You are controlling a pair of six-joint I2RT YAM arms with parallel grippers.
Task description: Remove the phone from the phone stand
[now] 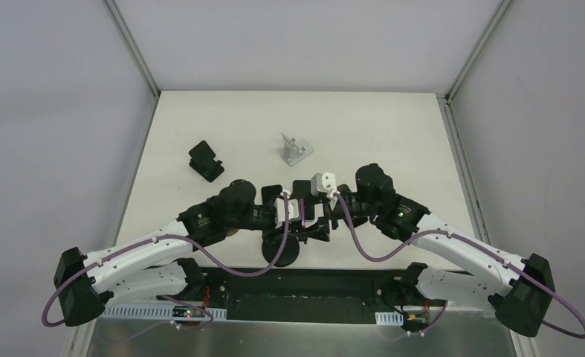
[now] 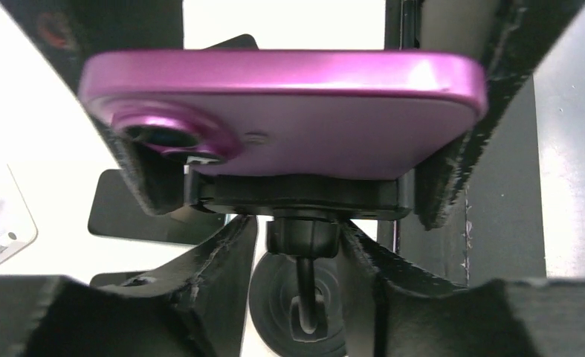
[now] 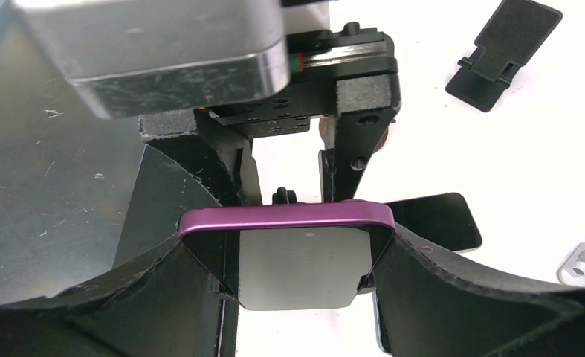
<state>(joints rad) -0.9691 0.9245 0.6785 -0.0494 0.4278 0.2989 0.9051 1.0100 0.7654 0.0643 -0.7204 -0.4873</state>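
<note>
A purple phone (image 2: pixel 289 111) sits clamped in the cradle of a black phone stand (image 2: pixel 302 230), whose round base (image 1: pixel 280 251) rests near the table's front edge. My left gripper (image 2: pixel 300 245) reaches under the phone, one finger on each side of the stand's ball-joint collar. The right finger touches the collar and a thin gap shows at the left one. My right gripper (image 3: pixel 289 238) is shut on the phone (image 3: pixel 289 217), its pads pressed against the two long edges. From above, both grippers meet over the phone (image 1: pixel 302 213).
A small black folding stand (image 1: pixel 205 161) lies at the back left and a silver stand (image 1: pixel 296 149) at the back middle. A dark flat phone (image 3: pixel 434 219) lies on the table just beyond the purple one. The table's front edge runs just in front of the base.
</note>
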